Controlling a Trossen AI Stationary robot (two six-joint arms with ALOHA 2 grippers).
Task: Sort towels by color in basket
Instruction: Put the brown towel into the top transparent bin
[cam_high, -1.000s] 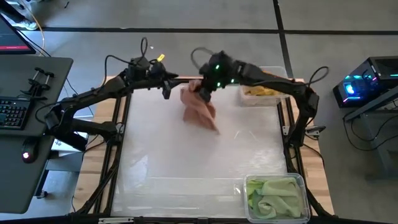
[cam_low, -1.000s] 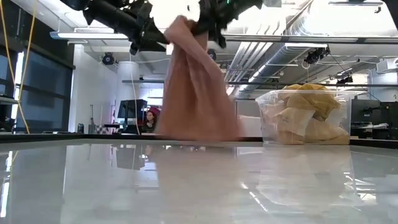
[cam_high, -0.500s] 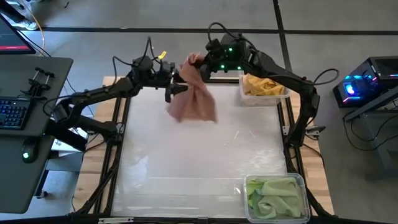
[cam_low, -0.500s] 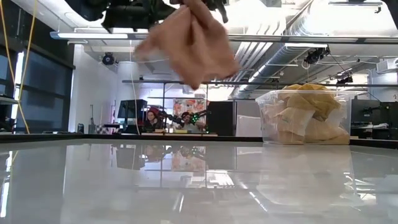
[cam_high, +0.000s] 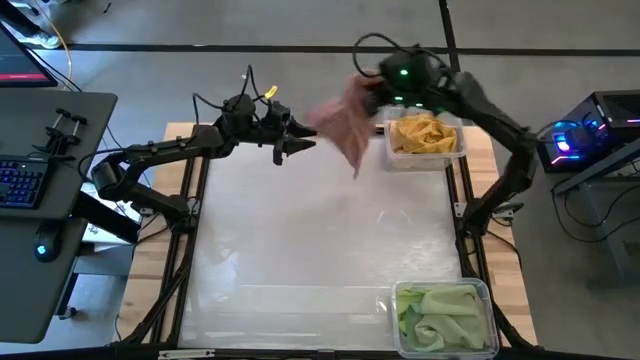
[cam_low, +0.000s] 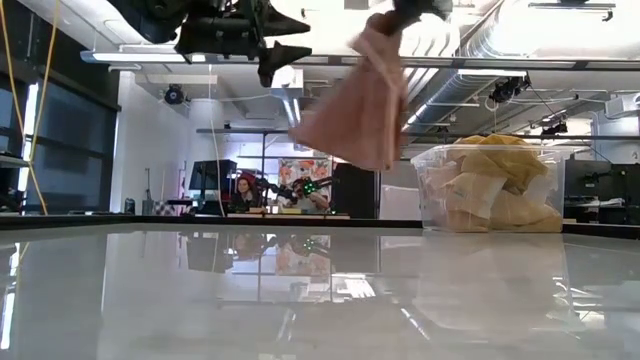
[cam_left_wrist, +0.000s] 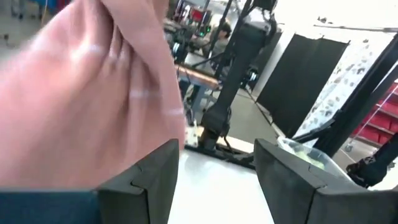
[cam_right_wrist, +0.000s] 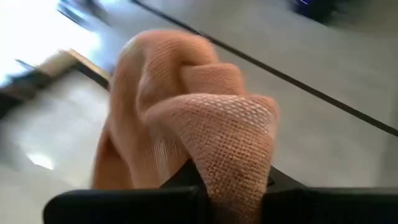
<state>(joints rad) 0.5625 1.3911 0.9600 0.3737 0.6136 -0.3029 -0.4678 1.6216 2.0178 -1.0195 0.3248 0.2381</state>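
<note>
high view — right hand (cam_high: 372, 92) pinching the salmon towel (cam_high: 343, 125) in mid-air beside the yellow-towel bin (cam_high: 424, 142); left hand (cam_high: 300, 140) just alongside, fingers spread — above the worktop (cam_high: 310, 250).

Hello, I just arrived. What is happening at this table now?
The right pincer is shut on a salmon pink towel and holds it in the air beside the clear bin of yellow towels at the far edge. The left pincer is open, close to the hanging towel but not holding it. A second bin of green towels sits at the near right corner.
</note>
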